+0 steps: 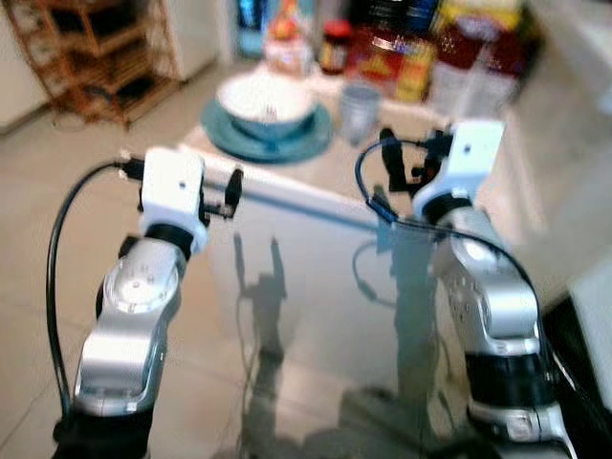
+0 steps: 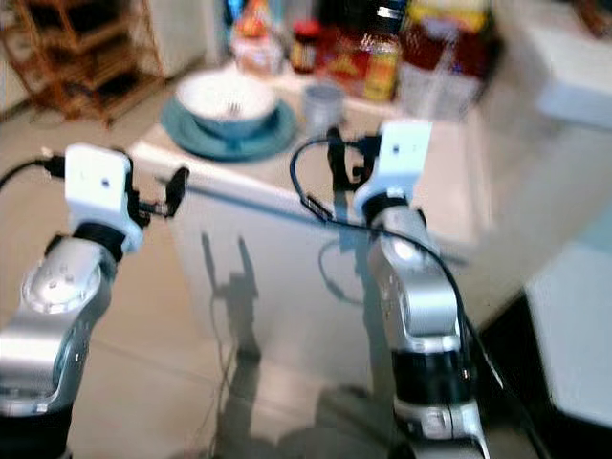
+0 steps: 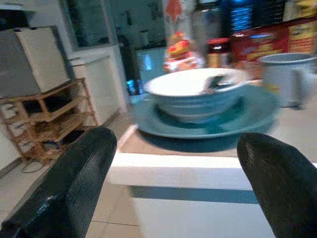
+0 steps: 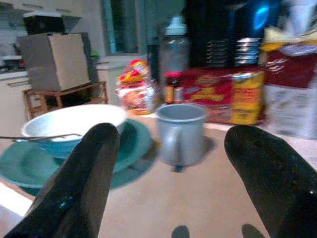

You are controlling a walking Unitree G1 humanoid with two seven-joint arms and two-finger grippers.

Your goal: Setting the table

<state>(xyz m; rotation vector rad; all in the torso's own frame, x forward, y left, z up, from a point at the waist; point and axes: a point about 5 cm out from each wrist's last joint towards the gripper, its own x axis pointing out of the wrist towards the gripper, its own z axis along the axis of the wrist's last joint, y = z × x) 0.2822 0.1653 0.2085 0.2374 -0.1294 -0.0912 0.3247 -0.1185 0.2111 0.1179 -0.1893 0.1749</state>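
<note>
A white bowl [image 1: 266, 100] with a utensil [image 4: 39, 136] resting in it sits on a teal plate [image 1: 222, 137] at the far left of the pale table [image 1: 330, 172]. Just right of the plate stands a grey mug [image 1: 360, 110]. My left gripper [image 1: 225, 194] is open and empty, held at the table's near edge in front of the plate. Over the table my right gripper [image 1: 397, 163] is open and empty too, a short way before the mug. Through the left wrist view the bowl [image 3: 195, 94] and plate [image 3: 257, 116] lie straight ahead; the right wrist view faces the mug [image 4: 181, 131].
Food packets [image 1: 402, 62], a jar [image 1: 335, 46] and a bottle [image 4: 175, 49] crowd the table's back edge. A wooden rack [image 1: 100, 57] stands on the tiled floor at far left. A white counter [image 2: 574, 57] lies to the right.
</note>
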